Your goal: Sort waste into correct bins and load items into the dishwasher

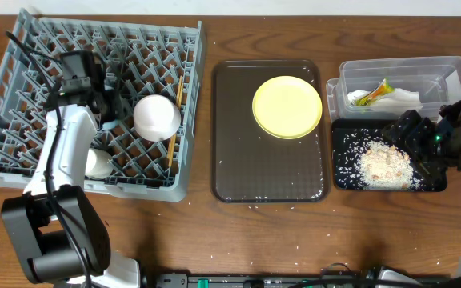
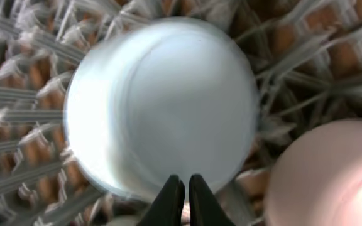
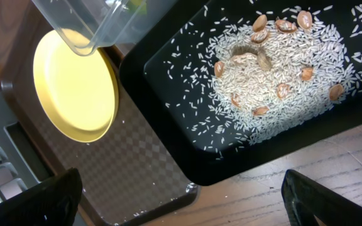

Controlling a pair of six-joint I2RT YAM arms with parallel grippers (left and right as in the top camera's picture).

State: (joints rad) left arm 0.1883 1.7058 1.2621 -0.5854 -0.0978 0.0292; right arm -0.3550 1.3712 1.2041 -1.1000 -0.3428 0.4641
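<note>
The grey dish rack (image 1: 22, 96) holds a white bowl (image 1: 157, 117) and chopsticks (image 1: 174, 120). My left gripper (image 1: 109, 104) is over the rack with its fingers shut (image 2: 185, 182), just above an upturned light blue bowl (image 2: 162, 107); the white bowl (image 2: 332, 182) lies beside it. A pale round item (image 1: 98, 165) shows partly under the arm. The yellow plate (image 1: 286, 106) lies on the brown tray (image 1: 262, 172). My right gripper (image 1: 413, 134) is open and empty (image 3: 193, 201) over the black tray (image 1: 344, 180) holding rice scraps (image 1: 384, 164). Napkin and wrapper (image 1: 374, 94) lie in the clear tub (image 1: 446, 68).
In the right wrist view the plate (image 3: 74, 88), the black tray (image 3: 168, 113), the rice with nut pieces (image 3: 275, 69), the tub corner (image 3: 99, 22) and the brown tray (image 3: 131, 176) show. Loose rice grains dot the wooden table.
</note>
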